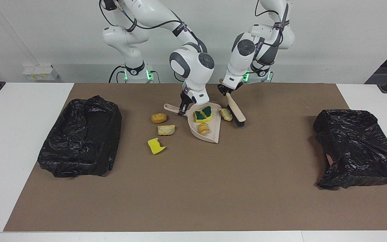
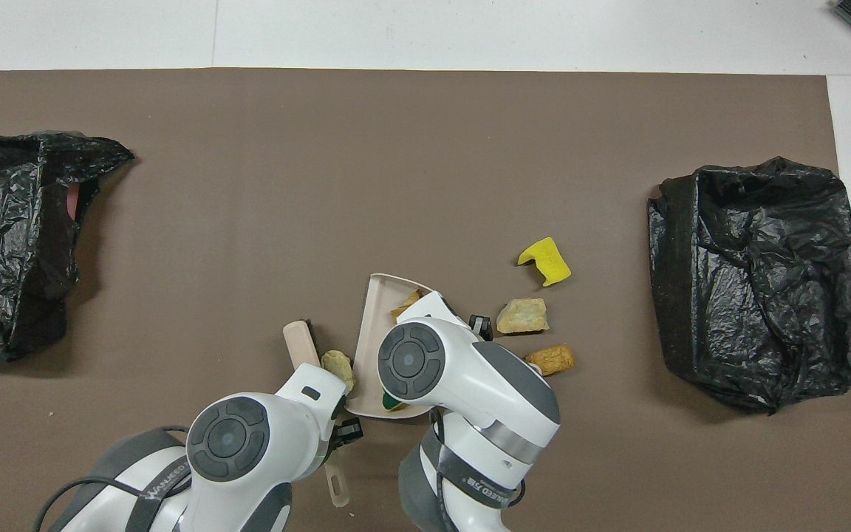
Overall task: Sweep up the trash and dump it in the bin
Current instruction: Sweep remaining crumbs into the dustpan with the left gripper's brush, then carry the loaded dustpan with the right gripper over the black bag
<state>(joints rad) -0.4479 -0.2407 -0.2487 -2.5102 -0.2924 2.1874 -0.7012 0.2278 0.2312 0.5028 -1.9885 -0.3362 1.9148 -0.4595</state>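
Progress: part done, by my reading. Two scraps lie in the dustpan (image 1: 206, 123), a green-backed sponge bit (image 1: 202, 114) and an orange bread chunk (image 1: 203, 128).
Step in hand: a pale tan chunk (image 1: 226, 114) sits just at the dustpan's open edge, with the brush (image 1: 235, 109) right beside it on the left arm's side; it looks about to be pushed in.
Left to do: three scraps lie on the brown mat (image 1: 193, 188) beside the dustpan toward the right arm's end: an orange roll-like chunk (image 1: 159, 118), a tan bread chunk (image 1: 166, 129) and a plain yellow sponge bit (image 1: 156, 146), the last farthest from the robots. Nothing visible has gone into a bin yet.
Bins: two black-bagged bins, one at the right arm's end (image 1: 81, 136), one at the left arm's end (image 1: 358, 148), both well apart from the scraps.
Left end effector (image 1: 226, 89): clenched on the brush handle, brush slanting down to the mat.
Right end effector (image 1: 182, 109): clenched on the dustpan handle (image 1: 170, 107), holding the pan flat on the bench.
Look of the trash: small, torn, light, irregular pieces; the sponge bits are bright yellow, the bread chunks crusty and dull.
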